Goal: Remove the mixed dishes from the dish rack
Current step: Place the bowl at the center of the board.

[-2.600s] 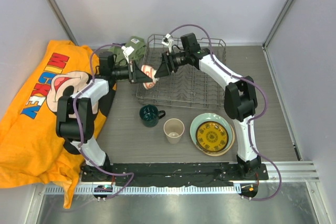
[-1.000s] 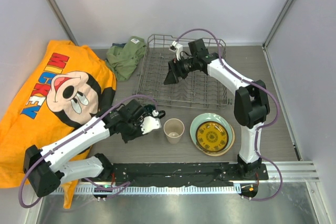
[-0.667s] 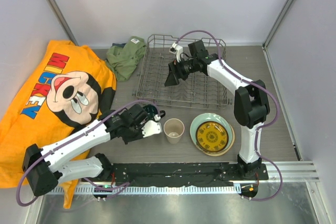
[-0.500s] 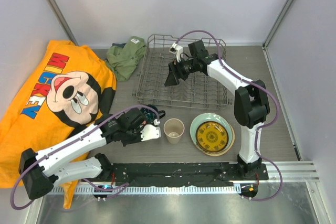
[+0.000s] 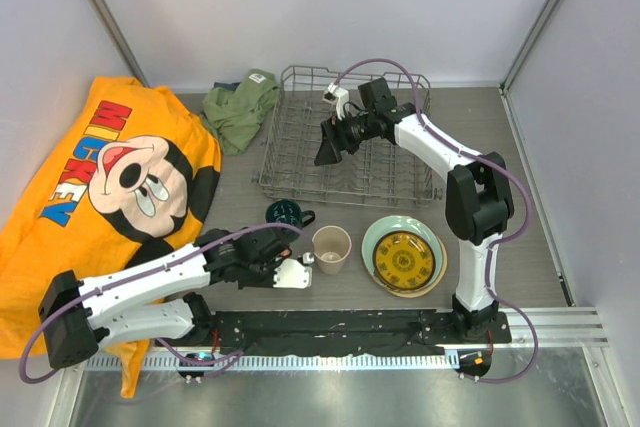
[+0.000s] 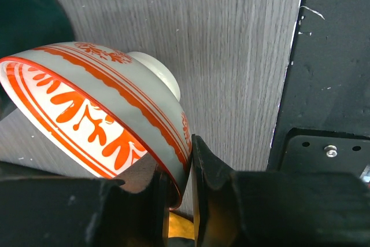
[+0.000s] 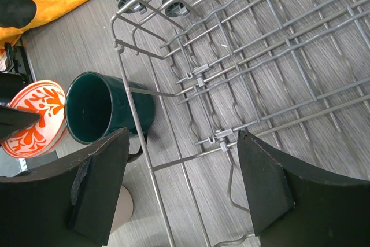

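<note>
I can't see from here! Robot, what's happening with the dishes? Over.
Left gripper shut on small red-orange bowl, tilted, low over table. Right gripper open above dish rack. Dark teal mug, beige cup close beside bowl.

Pale walls (image 5: 330, 7) enclose a grey wood-grain table (image 5: 530, 147).

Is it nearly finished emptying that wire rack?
Nearly. The grey wire dish rack looks empty. A dark teal mug, beige handleless cup and small yellow patterned plate on a pale green plate sit on the table. The left fingers grip the small red-orange bowl, tilted low over the table. Setting it down seemingly remains.
</note>
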